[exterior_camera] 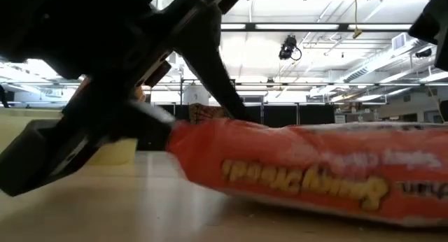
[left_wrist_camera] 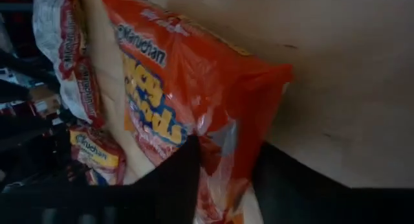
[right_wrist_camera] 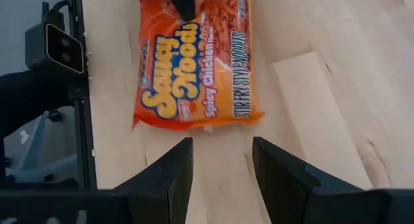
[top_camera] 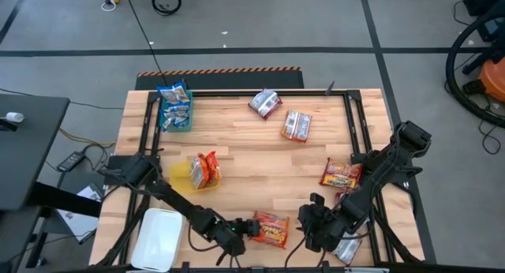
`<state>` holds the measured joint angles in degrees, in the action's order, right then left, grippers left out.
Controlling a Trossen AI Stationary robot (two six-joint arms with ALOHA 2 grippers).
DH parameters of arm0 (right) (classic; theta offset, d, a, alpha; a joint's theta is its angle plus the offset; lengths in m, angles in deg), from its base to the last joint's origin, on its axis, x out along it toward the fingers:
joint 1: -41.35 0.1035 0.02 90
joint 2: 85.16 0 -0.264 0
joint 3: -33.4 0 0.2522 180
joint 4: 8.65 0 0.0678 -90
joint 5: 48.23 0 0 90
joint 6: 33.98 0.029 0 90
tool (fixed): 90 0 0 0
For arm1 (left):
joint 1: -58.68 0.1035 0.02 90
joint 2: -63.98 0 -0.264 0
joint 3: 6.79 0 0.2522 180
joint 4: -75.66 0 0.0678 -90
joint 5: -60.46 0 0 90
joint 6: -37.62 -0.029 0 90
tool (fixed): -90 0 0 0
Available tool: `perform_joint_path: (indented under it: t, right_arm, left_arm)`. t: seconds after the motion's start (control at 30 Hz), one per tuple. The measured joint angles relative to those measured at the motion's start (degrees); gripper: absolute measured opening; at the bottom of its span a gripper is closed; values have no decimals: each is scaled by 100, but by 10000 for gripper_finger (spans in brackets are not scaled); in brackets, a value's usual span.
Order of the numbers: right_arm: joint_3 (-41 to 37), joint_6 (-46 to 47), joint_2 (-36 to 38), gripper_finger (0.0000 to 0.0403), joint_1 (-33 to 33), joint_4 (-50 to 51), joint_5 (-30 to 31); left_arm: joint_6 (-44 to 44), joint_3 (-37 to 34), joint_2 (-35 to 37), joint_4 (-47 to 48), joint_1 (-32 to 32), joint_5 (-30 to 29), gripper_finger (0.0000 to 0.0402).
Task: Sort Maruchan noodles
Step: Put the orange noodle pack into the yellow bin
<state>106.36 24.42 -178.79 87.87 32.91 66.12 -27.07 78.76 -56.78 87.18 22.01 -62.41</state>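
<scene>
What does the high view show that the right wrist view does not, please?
Only the high view shows the teal bin holding blue packets, the yellow bin with two orange packets, the white bin, the other loose packets and both arms. Only the right wrist view shows the print on the orange packet, reading Saucy Noods, and the right end effector open with bare table between its fingers. Both show that orange packet near the front edge, with the left end effector at its end.
</scene>
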Motion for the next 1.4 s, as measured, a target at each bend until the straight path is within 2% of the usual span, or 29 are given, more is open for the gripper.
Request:
perform_joint_path:
  t: [0.1, 0.2, 0.4, 0.57, 0.73, 0.87, 1.0, 1.1, 1.23, 1.4]
  right_arm:
    - [0, 62, -2, 165, -4, -16, -76]
    - [0, 62, -2, 165, 0, -60, -136]
    - [2, 48, -2, 165, -3, -124, -66]
    - [2, -3, -2, 165, -16, -167, 166]
    - [2, -140, -2, 165, -94, -186, 396]
    - [2, -194, -2, 165, -215, -215, 499]
    - [2, -198, -2, 165, -327, -230, 607]
    - [2, -198, -2, 165, -396, -233, 609]
    - [2, -203, -2, 165, -477, -245, 610]
    - [2, -461, -2, 165, -563, -260, 619]
  left_arm:
    - [2, 0, 69, 33, -42, -24, 65]
    - [0, 0, 270, 268, -149, -48, 32]
    - [588, -3, 1206, 1528, -324, -181, 26]
    - [1824, 381, 2198, 4144, -369, -231, 24]
    - [3339, 1185, 2871, 7086, -364, 523, 23]
    - [4210, 1966, 3105, 8585, -491, 706, 23]
    - [4812, 2595, 3218, 8992, -697, 791, 23]
    - [5094, 2760, 3316, 9215, -800, 1333, 24]
    - [5398, 2429, 3600, 9215, -883, 1957, 24]
    - [5509, 1495, 3865, 9224, -822, 2346, 24]
